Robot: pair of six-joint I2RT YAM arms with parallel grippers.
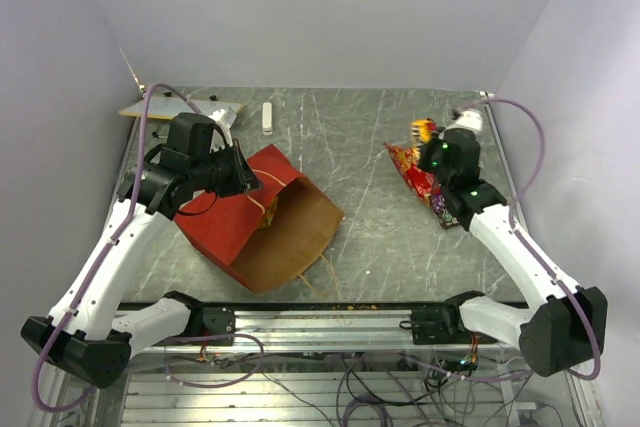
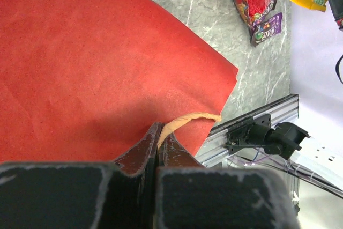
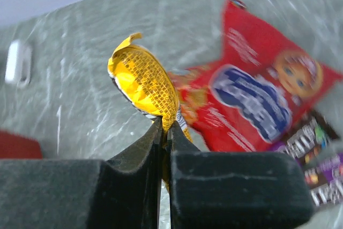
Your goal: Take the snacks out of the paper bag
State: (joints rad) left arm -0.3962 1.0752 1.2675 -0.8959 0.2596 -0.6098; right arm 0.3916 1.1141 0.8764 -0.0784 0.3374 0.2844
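Observation:
The red paper bag (image 1: 235, 217) lies on its side at centre-left, its brown kraft inside (image 1: 290, 237) open toward the near edge. My left gripper (image 1: 245, 179) is shut on a tan string handle (image 2: 187, 120) of the bag (image 2: 96, 63). My right gripper (image 1: 432, 137) is shut on a yellow-orange candy packet (image 3: 143, 83) and holds it above the table at the right. The larger red chip bag with the blue logo (image 3: 257, 103) lies beneath it, also in the top view (image 1: 410, 169). Dark brown and purple wrappers (image 3: 316, 154) lie beside it.
A white small block (image 1: 267, 117) lies at the back centre. A flat tan board (image 1: 165, 107) sits at the back left corner. Walls close in left, right and back. The aluminium rail (image 1: 330, 322) runs along the near edge.

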